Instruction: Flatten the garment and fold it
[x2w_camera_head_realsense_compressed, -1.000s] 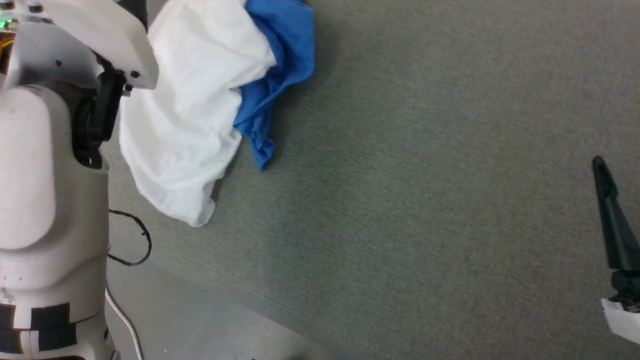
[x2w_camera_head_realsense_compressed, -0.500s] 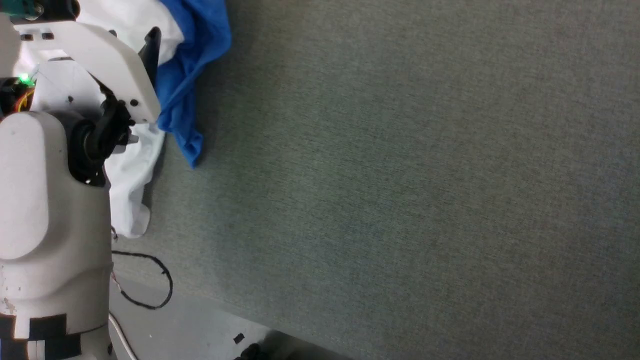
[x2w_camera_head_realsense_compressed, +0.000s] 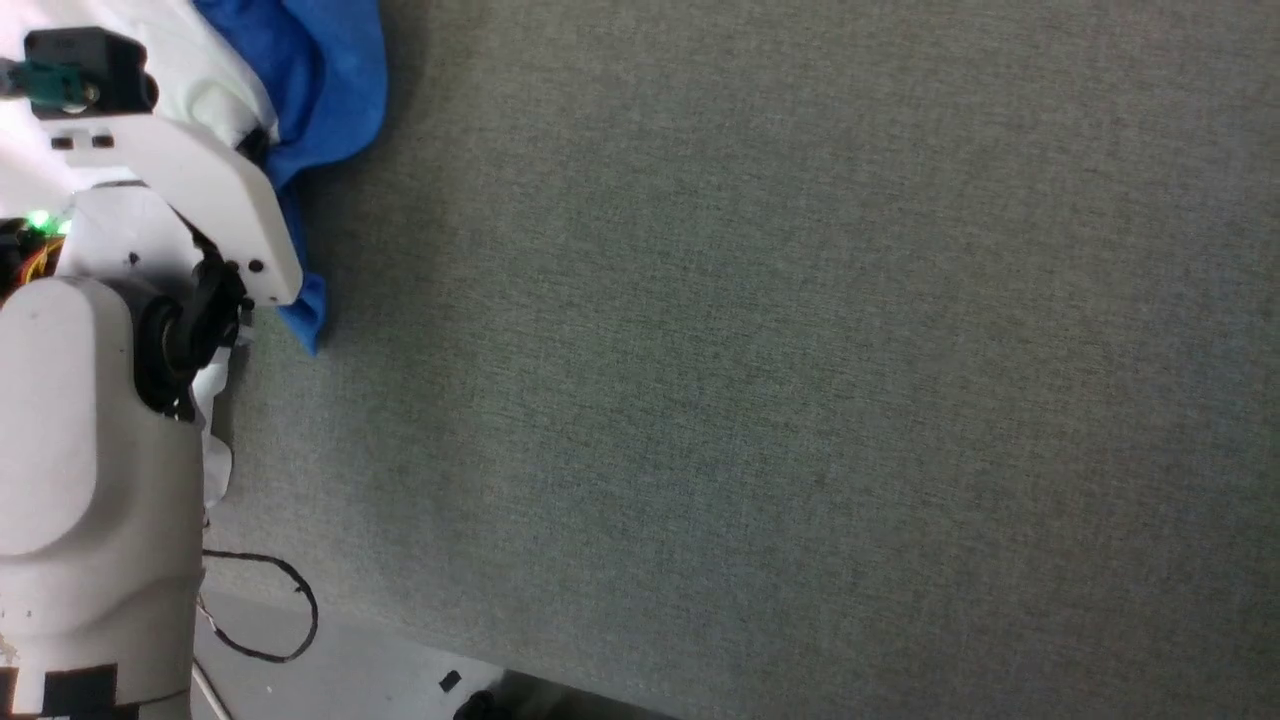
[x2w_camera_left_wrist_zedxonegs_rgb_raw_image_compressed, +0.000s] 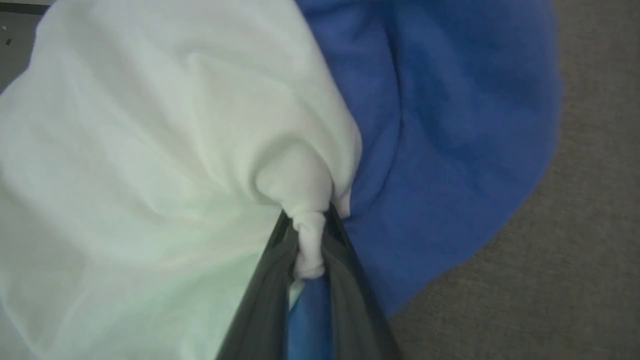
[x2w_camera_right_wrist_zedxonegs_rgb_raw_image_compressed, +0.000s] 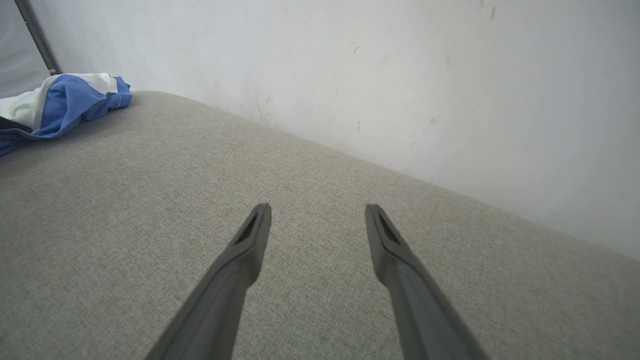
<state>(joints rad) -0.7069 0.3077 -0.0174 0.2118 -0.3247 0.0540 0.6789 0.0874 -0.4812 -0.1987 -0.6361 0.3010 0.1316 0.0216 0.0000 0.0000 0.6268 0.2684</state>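
The garment (x2w_camera_head_realsense_compressed: 310, 70) lies bunched at the far left of the grey padded surface, white cloth with a blue sleeve beside it. In the left wrist view my left gripper (x2w_camera_left_wrist_zedxonegs_rgb_raw_image_compressed: 310, 225) is shut on the garment (x2w_camera_left_wrist_zedxonegs_rgb_raw_image_compressed: 150, 150), pinching a knot of white cloth with blue cloth between the fingers. My pale left arm (x2w_camera_head_realsense_compressed: 190, 190) covers much of the garment in the head view. The right wrist view has my right gripper (x2w_camera_right_wrist_zedxonegs_rgb_raw_image_compressed: 317, 212) open above bare surface, with the garment (x2w_camera_right_wrist_zedxonegs_rgb_raw_image_compressed: 60, 105) far off at its upper left.
The grey padded surface (x2w_camera_head_realsense_compressed: 750, 350) stretches wide to the right. A white wall (x2w_camera_right_wrist_zedxonegs_rgb_raw_image_compressed: 400, 75) borders it in the right wrist view. A black cable loop (x2w_camera_head_realsense_compressed: 270, 610) sticks out over the surface's near edge.
The head camera has shifted, so the garment sits further left now. My left gripper has closed on the white cloth. The right finger has left the head view.
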